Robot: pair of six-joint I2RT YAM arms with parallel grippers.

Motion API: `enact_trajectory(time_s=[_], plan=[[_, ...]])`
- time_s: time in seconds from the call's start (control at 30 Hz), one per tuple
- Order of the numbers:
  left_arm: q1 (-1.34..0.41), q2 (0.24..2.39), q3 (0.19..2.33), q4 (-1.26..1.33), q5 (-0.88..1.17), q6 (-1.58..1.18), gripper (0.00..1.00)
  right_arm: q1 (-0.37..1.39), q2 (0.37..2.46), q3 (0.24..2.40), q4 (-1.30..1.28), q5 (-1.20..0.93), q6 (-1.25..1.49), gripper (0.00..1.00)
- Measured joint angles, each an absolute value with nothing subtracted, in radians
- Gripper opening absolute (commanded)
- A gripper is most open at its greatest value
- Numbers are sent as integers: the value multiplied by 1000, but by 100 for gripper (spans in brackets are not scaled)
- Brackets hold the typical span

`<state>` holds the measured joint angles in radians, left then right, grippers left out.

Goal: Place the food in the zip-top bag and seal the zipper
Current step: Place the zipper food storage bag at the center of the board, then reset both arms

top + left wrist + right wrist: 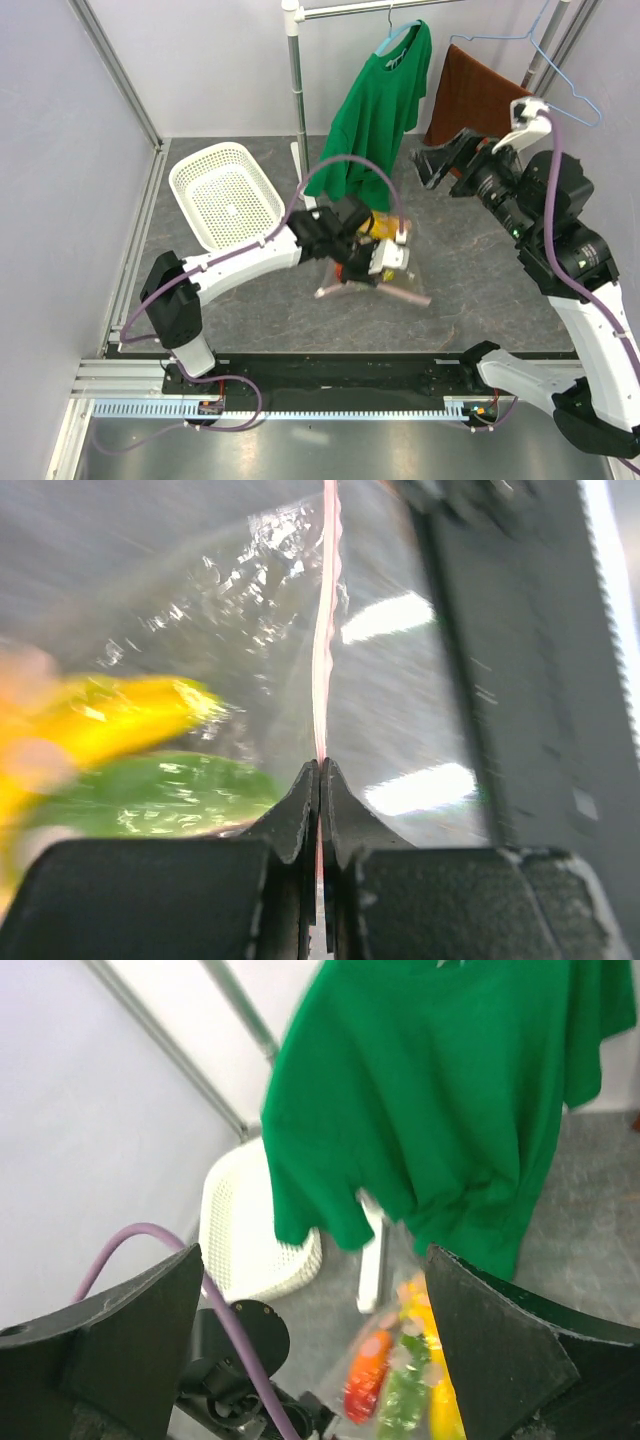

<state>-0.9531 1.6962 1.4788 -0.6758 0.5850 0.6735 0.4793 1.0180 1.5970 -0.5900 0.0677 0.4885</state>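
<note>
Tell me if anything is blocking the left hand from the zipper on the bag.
Nothing visible does. The left hand is shut on the thin pinkish-red zipper strip itself, which runs on bare along the clear crinkly plastic bag. The yellow and green toy fruits sit inside the bag, beside the strip.

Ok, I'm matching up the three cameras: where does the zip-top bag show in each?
Top external: zip-top bag mid-table, right of the white basket.
Left wrist: the bag fills about the left half of the frame, its zipper pinched in the shut left hand.
Right wrist: bag bottom centre, below the green shirt.
Shared landmark: the yellow food inside it.
</note>
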Motion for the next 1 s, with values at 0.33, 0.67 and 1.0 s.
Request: enact_trajectory(time_s=[0.33,0.67,1.0], plan=[[-995,1646,1235,-592,598,548,62,479,888,1274,-621,-96,293,98],[-787,1440,1387,-602,701,331,100,467,835,1233,-685,-245,185,98],[-365,1103,1522,-688,613,219,100,432,862,1230,-795,-184,76,98]])
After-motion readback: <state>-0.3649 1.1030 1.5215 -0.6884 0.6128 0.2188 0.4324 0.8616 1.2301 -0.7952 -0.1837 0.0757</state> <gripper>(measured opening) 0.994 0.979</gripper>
